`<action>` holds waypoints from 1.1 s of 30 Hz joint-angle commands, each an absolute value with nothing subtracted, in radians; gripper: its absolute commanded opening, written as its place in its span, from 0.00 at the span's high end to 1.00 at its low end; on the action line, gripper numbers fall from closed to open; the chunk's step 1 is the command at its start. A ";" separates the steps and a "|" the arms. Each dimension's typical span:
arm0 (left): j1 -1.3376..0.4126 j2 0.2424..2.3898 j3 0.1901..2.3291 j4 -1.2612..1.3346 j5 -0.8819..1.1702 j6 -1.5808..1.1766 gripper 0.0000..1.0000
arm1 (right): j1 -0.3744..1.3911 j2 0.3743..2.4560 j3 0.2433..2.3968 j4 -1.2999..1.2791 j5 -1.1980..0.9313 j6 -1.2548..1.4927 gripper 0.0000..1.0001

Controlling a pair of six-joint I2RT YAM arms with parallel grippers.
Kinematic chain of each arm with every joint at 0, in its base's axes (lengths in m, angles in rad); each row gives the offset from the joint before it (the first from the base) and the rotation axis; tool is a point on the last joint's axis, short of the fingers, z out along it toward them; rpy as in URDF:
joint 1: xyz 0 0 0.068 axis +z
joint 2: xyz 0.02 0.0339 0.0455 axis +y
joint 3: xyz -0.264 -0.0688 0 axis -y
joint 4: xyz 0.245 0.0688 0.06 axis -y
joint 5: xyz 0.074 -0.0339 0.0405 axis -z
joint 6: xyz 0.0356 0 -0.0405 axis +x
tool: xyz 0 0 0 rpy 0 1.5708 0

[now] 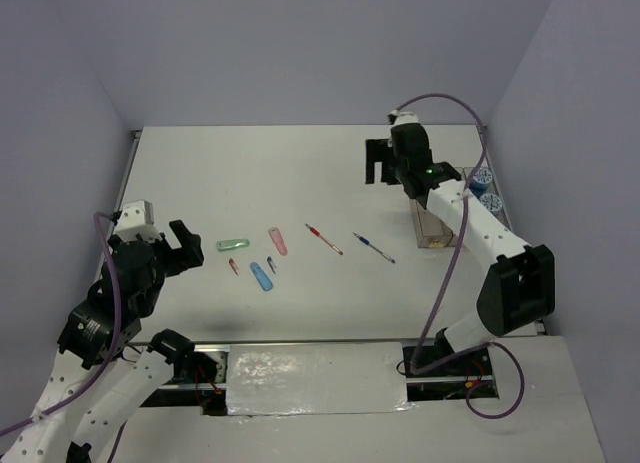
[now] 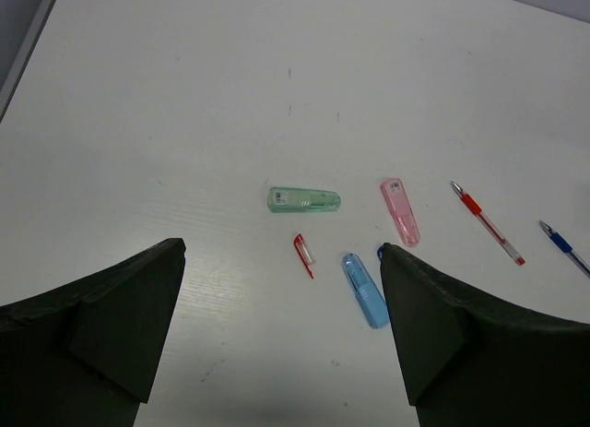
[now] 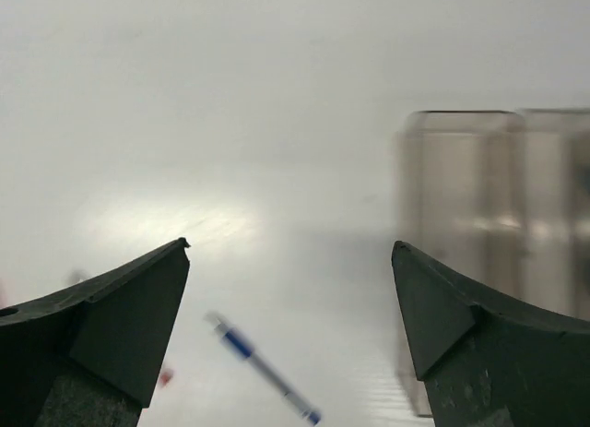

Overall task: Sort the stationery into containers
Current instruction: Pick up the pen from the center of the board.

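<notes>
We're looking at a plain white table point(image 1: 300, 173) boxed in by pale lavender walls point(image 1: 300, 43) — red pen point(image 1: 323, 239), blue pen point(image 1: 373, 247) and green piece point(image 1: 232, 245) lying loose mid-table, clear bins point(image 1: 431, 233) at the right edge (partly behind the arm). Left gripper point(image 1: 190, 245) and right gripper point(image 1: 375, 163) both gape wide, holding nothing.

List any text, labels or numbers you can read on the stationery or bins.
None can be read.
The green piece and the pink piece each carry a small pale label, too small to read.
The bins are blurred; no print shows.
</notes>
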State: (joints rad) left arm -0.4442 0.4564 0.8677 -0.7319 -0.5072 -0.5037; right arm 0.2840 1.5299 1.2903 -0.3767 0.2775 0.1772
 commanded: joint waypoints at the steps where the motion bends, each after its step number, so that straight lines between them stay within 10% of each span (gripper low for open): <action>1: -0.449 0.465 0.876 -0.703 -0.532 -0.515 0.01 | 0.357 1.476 1.262 -0.464 -0.023 0.031 0.03; 25: -0.449 0.512 0.874 -0.695 -0.503 -0.500 0.01 | 0.486 1.796 1.170 -0.687 0.060 -0.061 0.23; 31: -0.449 0.515 0.874 -0.693 -0.502 -0.500 0.01 | 0.479 1.858 1.195 -0.707 0.029 -0.072 0.56; 33: -0.449 0.514 0.874 -0.690 -0.500 -0.499 0.01 | 0.479 1.865 1.181 -0.706 0.023 -0.071 0.90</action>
State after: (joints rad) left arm -0.4442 0.5098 0.8677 -0.7315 -0.5091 -0.5022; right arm 0.4797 1.8393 1.1770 -0.6861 0.0360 -0.0639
